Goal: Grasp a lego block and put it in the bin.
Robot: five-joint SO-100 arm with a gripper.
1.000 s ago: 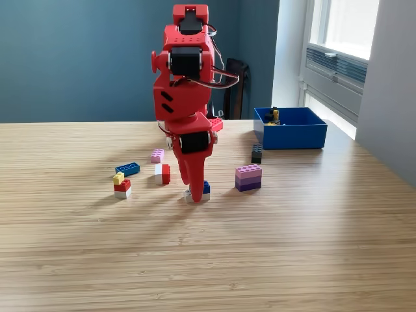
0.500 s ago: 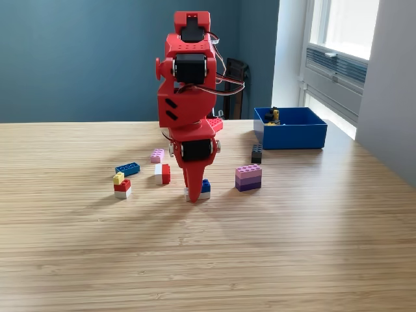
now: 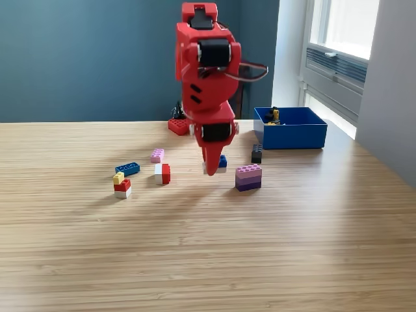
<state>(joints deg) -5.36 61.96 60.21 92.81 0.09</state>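
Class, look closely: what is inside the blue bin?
Inside the bin, dark and yellow pieces show at the far left corner. Its front wall hides the rest of the floor.

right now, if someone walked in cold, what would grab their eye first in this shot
The big red robot arm dominates the centre, its gripper pinching a blue and white lego block lifted off the wooden table. Next comes the bright blue bin at the exterior view's right, then the pink and purple lego stack just right of the gripper.
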